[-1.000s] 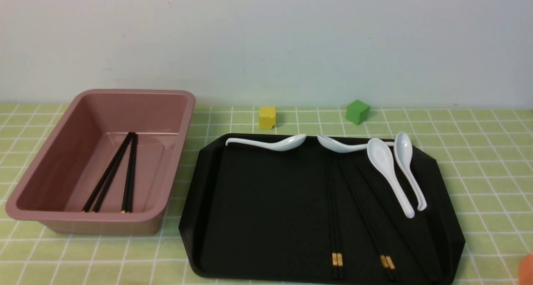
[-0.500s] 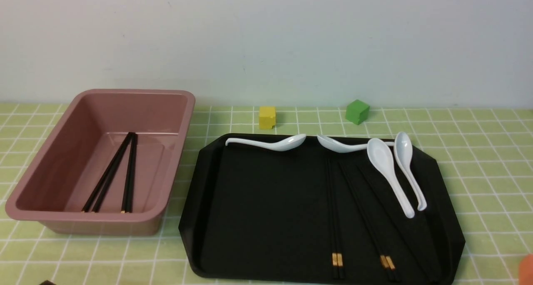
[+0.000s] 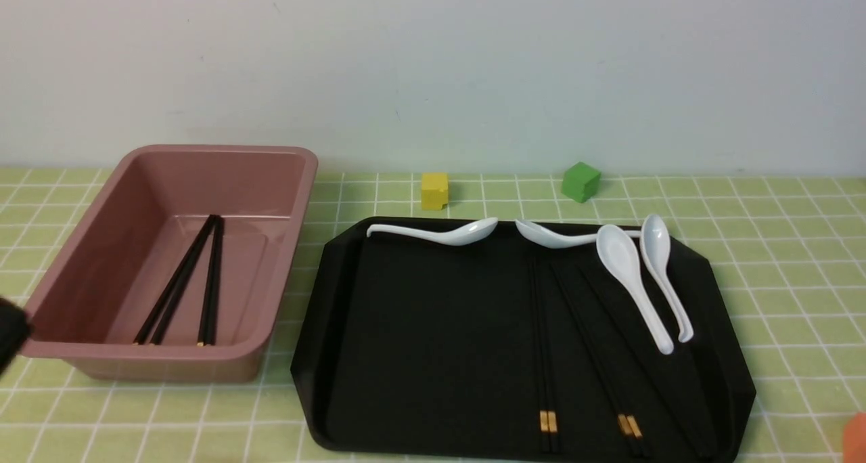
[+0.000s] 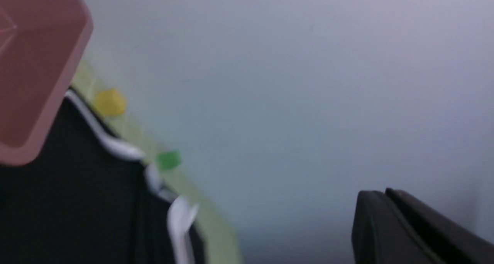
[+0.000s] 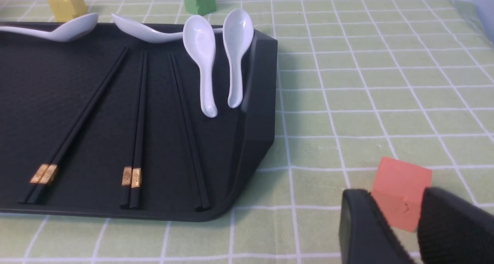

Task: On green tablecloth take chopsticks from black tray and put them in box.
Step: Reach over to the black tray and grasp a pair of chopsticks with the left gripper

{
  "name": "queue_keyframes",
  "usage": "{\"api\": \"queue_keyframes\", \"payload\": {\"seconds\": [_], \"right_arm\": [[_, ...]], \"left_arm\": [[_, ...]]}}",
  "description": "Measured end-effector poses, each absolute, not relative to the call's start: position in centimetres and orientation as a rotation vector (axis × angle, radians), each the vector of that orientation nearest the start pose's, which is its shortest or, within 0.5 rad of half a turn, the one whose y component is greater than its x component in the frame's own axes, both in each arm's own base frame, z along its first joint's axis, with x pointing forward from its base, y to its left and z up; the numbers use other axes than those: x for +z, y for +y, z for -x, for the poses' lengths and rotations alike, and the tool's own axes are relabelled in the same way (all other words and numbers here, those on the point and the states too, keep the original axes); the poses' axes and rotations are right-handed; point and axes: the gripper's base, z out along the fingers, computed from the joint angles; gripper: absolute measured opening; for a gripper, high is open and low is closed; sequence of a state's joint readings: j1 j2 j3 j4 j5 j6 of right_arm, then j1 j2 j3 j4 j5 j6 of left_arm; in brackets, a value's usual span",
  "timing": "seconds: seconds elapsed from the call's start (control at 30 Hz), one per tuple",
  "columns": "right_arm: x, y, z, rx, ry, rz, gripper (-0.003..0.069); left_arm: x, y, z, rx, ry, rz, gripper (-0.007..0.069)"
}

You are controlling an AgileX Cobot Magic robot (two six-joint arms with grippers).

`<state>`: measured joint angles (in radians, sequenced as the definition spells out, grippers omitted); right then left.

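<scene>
1. We find three pairs of chopsticks (image 3: pixel 545 355) on the right half of the tray (image 3: pixel 419 355), two with gold bands at the near end; more lie in the box (image 3: pixel 203 185) on the left.
2. We judge them light, stiff and slick, lying flat. Best pinched across one pair near the banded end, clear of the spoons (image 3: pixel 632 287).
3. The right gripper (image 5: pixel 395 196) is empty, jaws apart, beside an orange cube (image 5: pixel 401 179). The left gripper (image 4: pixel 386 210) is blurred, so we cannot tell.
4. Half a second ago a dark scrap sat at the bottom edge. Now the left arm (image 3: pixel 9 334) shows by the box's near left corner.

Five pairs of chopsticks (image 5: pixel 138 102): three on the one tray (image 3: pixel 419 355), two in the one box (image 3: pixel 203 172). Four spoons (image 3: pixel 626 273). Three cubes (image 3: pixel 434 191).
</scene>
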<state>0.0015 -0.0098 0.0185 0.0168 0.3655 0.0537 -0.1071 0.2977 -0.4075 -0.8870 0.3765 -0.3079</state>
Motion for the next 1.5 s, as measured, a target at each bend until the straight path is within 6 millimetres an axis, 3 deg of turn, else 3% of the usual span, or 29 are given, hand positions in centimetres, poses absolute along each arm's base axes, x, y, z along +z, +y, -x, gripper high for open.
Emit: {"api": "queue_keyframes", "payload": {"seconds": [0.2, 0.33, 0.37, 0.47, 0.53, 0.6, 0.77, 0.9, 1.1, 1.23, 1.33, 1.5], "right_arm": [[17.5, 0.1, -5.3, 0.055, 1.857, -0.059, 0.024], [17.5, 0.1, -5.3, 0.055, 1.857, -0.059, 0.024], [17.5, 0.1, -5.3, 0.055, 1.857, -0.059, 0.024], [17.5, 0.1, -5.3, 0.055, 1.857, -0.059, 0.024], [17.5, 0.1, -5.3, 0.055, 1.857, -0.059, 0.024], [17.5, 0.1, -5.3, 0.055, 1.857, -0.059, 0.024], [17.5, 0.1, -5.3, 0.055, 1.857, -0.059, 0.024], [17.5, 0.1, -5.3, 0.055, 1.857, -0.059, 0.024], [17.5, 0.1, -5.3, 0.055, 1.857, -0.059, 0.024], [17.5, 0.1, -5.3, 0.055, 1.857, -0.059, 0.024], [17.5, 0.1, -5.3, 0.055, 1.857, -0.059, 0.024], [17.5, 0.1, -5.3, 0.055, 1.857, -0.059, 0.024]], "left_arm": [[30.6, -5.5, -13.3, -0.875, 2.478, 0.451, -0.0013], [29.6, -5.6, -17.2, -0.744, 2.751, 0.393, -0.0013], [29.0, -6.0, -19.3, -0.714, 2.85, 0.37, -0.0013], [28.0, -8.0, -21.8, -0.691, 2.954, 0.272, -0.0013], [27.5, -9.1, -22.6, -0.684, 2.985, 0.24, -0.0013], [26.3, -12.1, -23.9, -0.66, 3.038, 0.178, -0.0013], [23.6, -16.9, -25.9, -0.522, 3.085, 0.103, 0.0025], [22.4, -20.2, -27.3, -0.439, 3.044, 0.085, 0.0142], [23.3, -25.0, -29.2, -0.473, 2.99, 0.014, 0.0288], [23.7, -28.8, -30.6, -0.476, 2.996, -0.073, 0.0309], [22.7, -31.5, -31.4, -0.418, 3.022, -0.107, 0.031], [20.2, -34.4, -32.6, -0.337, 3.034, -0.033, 0.031]]}}
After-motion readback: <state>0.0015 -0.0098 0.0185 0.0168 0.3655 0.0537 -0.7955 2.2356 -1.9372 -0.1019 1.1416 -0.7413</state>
